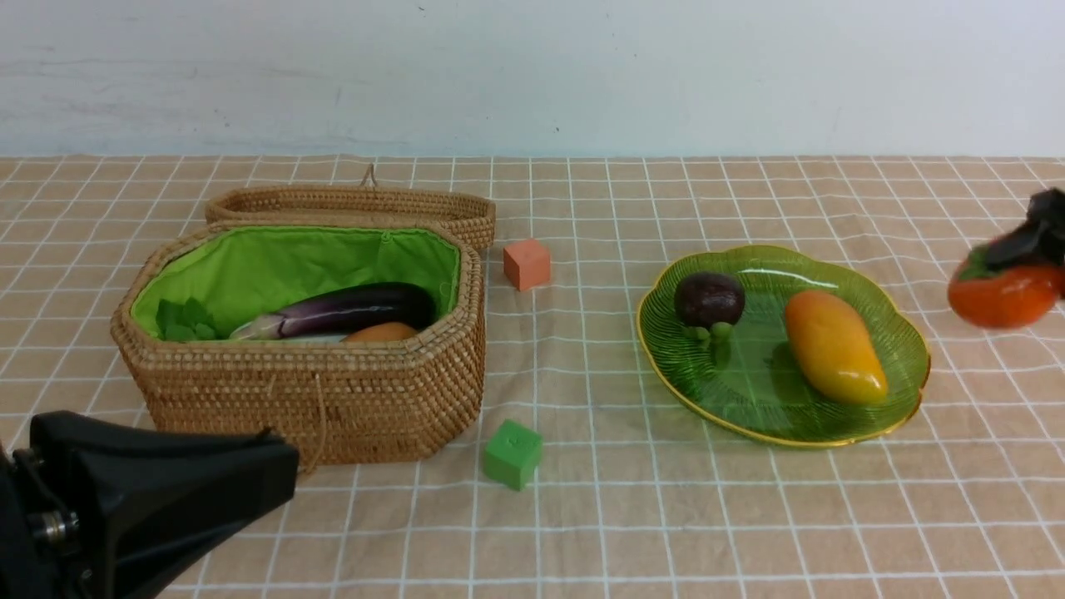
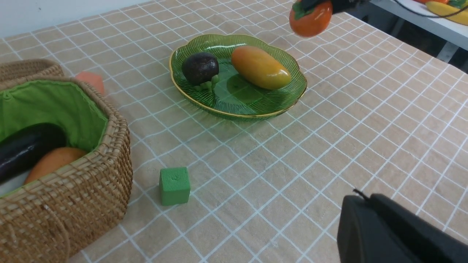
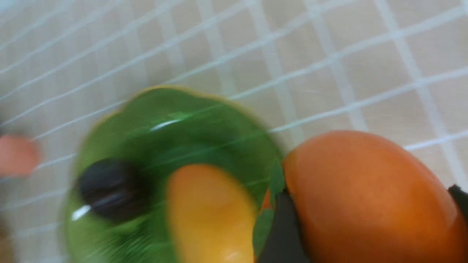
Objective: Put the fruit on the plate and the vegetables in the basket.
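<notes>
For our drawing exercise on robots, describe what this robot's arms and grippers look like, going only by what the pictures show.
Both are mostly black. The left gripper is a broad, smooth wedge-shaped shell with rounded edges, a small silvery metal fitting at its base, and a thin dark wire end poking from its top. The right gripper shows only as angular black plastic pieces. No markings or labels are visible on either.

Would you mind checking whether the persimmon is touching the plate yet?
Apart. In the left wrist view, the persimmon is held up by the right gripper, beyond the plate, with bare cloth showing between them.
</notes>
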`<act>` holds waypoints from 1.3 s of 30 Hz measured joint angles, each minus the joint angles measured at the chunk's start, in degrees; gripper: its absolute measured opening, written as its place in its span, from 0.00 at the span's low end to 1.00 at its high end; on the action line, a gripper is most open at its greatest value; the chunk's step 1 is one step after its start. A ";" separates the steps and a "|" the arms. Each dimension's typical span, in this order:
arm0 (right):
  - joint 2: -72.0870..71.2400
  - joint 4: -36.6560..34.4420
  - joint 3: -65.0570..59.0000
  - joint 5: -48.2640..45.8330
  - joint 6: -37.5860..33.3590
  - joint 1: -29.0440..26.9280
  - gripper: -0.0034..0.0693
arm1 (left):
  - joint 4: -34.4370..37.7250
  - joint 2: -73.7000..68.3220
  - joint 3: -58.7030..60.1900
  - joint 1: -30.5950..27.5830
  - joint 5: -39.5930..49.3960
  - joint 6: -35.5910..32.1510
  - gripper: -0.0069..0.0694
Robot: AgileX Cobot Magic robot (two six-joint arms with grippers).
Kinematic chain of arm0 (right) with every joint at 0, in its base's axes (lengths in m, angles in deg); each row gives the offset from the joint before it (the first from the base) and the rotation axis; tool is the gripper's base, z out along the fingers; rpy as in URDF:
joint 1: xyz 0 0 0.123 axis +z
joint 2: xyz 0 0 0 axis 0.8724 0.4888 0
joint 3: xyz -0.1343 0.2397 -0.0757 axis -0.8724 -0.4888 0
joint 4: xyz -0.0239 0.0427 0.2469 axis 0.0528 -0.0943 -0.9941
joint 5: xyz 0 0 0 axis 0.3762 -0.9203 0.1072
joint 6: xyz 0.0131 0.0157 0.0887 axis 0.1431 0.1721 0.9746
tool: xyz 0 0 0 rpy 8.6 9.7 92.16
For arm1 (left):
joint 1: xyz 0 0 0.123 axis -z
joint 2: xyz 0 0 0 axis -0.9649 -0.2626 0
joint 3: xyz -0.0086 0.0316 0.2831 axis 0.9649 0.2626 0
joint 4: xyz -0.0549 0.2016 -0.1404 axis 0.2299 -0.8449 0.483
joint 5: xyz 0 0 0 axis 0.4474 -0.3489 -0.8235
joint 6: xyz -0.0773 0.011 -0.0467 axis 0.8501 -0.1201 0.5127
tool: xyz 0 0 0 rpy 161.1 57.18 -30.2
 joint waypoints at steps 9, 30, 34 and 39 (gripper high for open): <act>2.39 4.61 0.14 -0.21 -2.76 17.86 0.75 | -0.10 0.00 0.00 0.00 0.00 -0.35 0.10; -20.78 18.62 -1.57 -14.49 6.95 15.27 0.59 | -1.47 6.77 2.77 0.00 -2.96 -2.48 0.07; -34.37 23.79 -7.30 -18.58 9.63 13.90 0.32 | -1.53 16.64 8.90 0.00 -6.71 0.69 0.07; -53.72 29.72 -19.33 -21.73 12.93 13.90 0.08 | -1.59 26.83 19.92 0.00 -13.49 2.56 0.07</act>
